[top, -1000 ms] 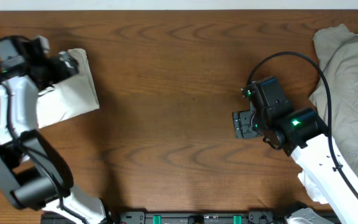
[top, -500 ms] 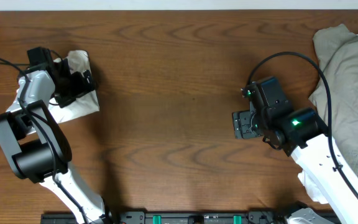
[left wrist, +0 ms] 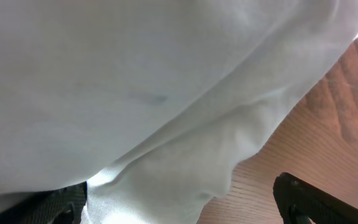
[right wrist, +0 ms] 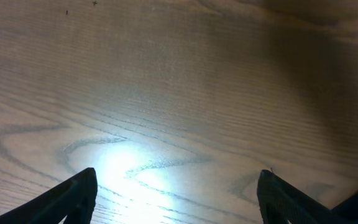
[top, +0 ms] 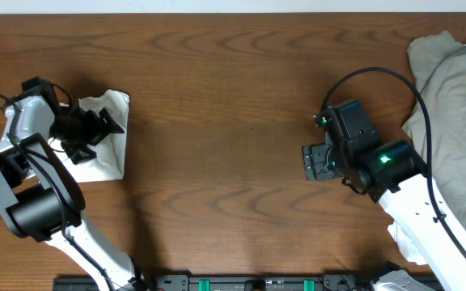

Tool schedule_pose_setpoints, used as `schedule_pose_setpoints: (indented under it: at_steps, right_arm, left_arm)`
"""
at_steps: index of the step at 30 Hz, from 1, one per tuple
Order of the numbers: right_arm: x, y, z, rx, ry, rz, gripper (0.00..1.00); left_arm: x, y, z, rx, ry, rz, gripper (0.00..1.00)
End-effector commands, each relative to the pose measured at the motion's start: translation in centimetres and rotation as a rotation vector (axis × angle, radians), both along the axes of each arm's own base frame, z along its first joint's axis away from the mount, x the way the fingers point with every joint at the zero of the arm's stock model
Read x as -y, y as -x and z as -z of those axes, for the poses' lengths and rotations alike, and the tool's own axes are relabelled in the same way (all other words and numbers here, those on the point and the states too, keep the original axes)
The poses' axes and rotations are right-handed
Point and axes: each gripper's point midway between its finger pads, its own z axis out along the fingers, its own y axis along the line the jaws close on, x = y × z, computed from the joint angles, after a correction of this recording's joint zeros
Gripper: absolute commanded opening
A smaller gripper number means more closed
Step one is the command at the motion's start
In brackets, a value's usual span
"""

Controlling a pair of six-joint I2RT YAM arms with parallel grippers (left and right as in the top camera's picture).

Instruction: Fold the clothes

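The brown wood-grain surface fills the overhead view and is bare across its middle. At its far right edge lies a rumpled beige-grey garment, running off the picture. The white right arm reaches up from the bottom right, alongside that garment. A black cable loops from its wrist over the wood. The left arm rises from the bottom left and bends back towards the left edge.

The white T-shirt lies near the left edge of the surface as a compact bundle, well apart from the beige-grey garment. One crumpled corner sticks up towards the far side. No logo or tag shows from any view. In the left wrist view the T-shirt takes up nearly the whole picture, soft folds hanging close to the lens, with a strip of wood at the right.

The left end effector sits over the bundle with its jaws spread wide. In its own camera one dark fingertip stands over bare wood, clear of the cloth, and the other is at the cloth's lower left edge. Nothing is clamped.

The right end effector hangs over bare wood right of centre, well away from both garments. Its fingers stand apart, with only lit wood grain between them.
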Motion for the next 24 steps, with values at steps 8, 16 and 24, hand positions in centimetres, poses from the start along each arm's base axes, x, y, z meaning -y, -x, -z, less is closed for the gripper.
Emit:
schedule_pose_setpoints:
  at_steps: [8, 16, 24]
  right_arm:
    - [0.2, -0.5, -0.7, 0.026, -0.023, 0.030, 0.95]
    - [-0.5, -2.4, -1.8, 0.111, -0.059, 0.033, 0.99]
    - [1.6, -6.8, -4.4, 0.295, -0.081, 0.140, 0.99]
  left_arm:
    - [-0.5, -0.1, -2.0, 0.045, -0.032, -0.008, 0.98]
    - [2.9, -1.9, -11.7, 0.315, -0.124, 0.121, 0.98]
    - [12.1, -1.6, -19.2, 0.542, -0.209, 0.389, 0.98]
